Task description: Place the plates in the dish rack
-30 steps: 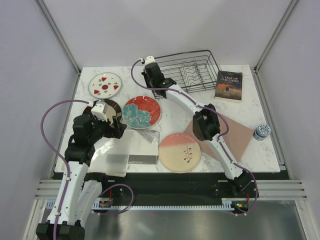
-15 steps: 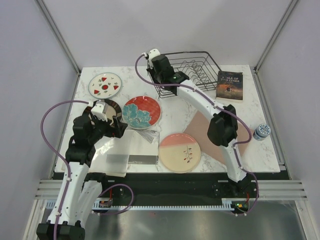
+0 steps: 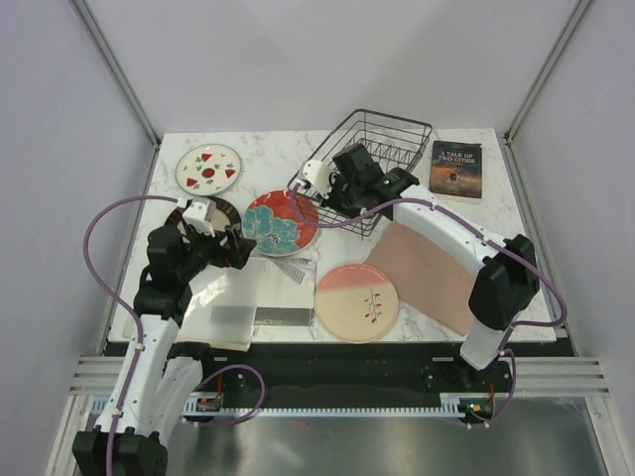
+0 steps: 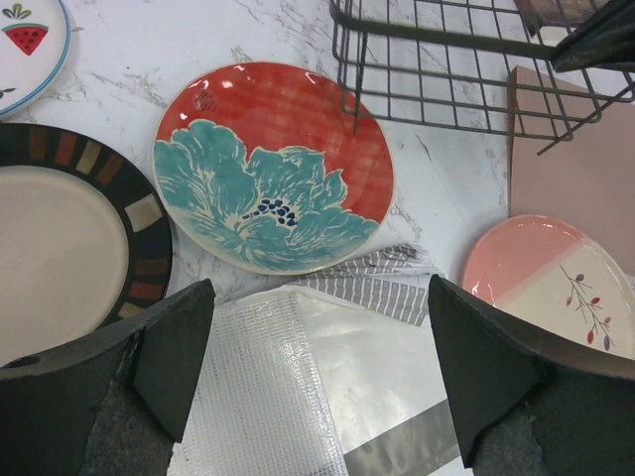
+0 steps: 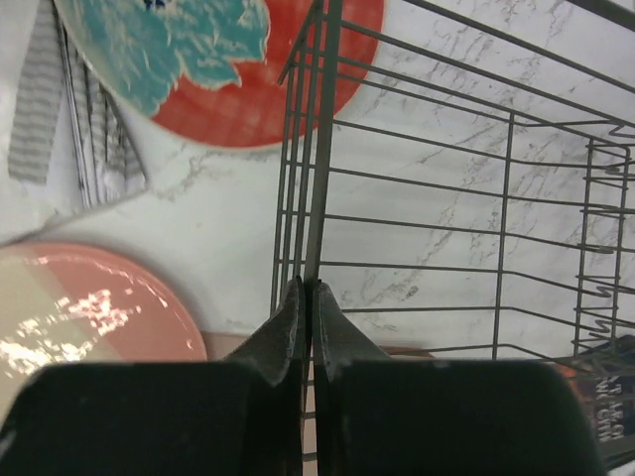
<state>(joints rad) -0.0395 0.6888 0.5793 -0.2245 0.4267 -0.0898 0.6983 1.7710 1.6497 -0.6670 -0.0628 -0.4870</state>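
My right gripper is shut on the rim wire of the black wire dish rack, which is lifted and tilted above the table near the red plate with teal flower. In the top view the right gripper is at the rack's front edge. The rack also shows in the left wrist view. My left gripper is open over a silver mailer, near the dark-rimmed plate. The white plate with red fruit lies at the far left. The pink-and-cream plate lies at the front.
A pinkish-brown mat lies right of centre under the right arm. A dark paperback book lies at the back right. A silver bubble mailer and a grey striped cloth lie under my left gripper.
My right gripper has pulled the rack's held end from the back of the table forward and right, tilting it up beside the red plate. The right arm swung right, uncovering the mat. The left arm barely moved.
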